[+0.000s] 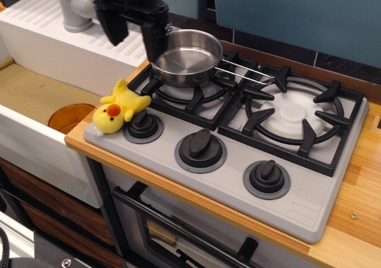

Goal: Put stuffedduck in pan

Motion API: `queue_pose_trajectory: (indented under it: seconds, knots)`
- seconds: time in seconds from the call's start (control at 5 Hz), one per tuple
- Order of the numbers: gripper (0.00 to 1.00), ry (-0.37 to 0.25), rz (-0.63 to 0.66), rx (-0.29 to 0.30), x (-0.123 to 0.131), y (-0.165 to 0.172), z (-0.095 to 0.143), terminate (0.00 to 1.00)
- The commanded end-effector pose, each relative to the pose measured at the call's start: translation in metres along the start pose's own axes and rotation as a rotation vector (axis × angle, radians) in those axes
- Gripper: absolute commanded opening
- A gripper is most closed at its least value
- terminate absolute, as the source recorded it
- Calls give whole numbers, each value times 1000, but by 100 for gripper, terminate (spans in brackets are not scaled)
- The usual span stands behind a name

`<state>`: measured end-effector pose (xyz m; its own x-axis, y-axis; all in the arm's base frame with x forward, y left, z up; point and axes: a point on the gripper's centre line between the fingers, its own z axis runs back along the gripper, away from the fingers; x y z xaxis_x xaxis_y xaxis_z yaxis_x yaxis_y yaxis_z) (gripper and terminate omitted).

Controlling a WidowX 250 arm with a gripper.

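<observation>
The stuffedduck, a small yellow plush with an orange beak, lies on the stove's front left corner, leaning against the leftmost knob. The pan, a shiny steel saucepan with a thin wire handle pointing right, sits empty on the back left burner. My black gripper hangs open above the stove's left edge, just left of the pan and above and behind the duck. Its two fingers point down with a clear gap between them and nothing in it.
A grey stove top with three black knobs sits in a wooden counter. To the left is a sink with an orange dish, a white drainboard and a grey tap. The right burner is bare.
</observation>
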<state>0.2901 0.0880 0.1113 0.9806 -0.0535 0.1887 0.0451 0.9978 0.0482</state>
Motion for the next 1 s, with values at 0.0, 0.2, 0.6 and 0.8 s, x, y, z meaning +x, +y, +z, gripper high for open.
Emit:
queue_pose_trajectory:
  seconds: [0.0,0.2,0.6,0.8]
  knots:
    - [100,-125,12,70,-26,-2,2,0]
    - [100,-173,1,75,-36,0,-22,0]
    - [100,-249,-20,60,-44,15,-51,0]
    - [100,-270,-24,81,-47,27,-55,0]
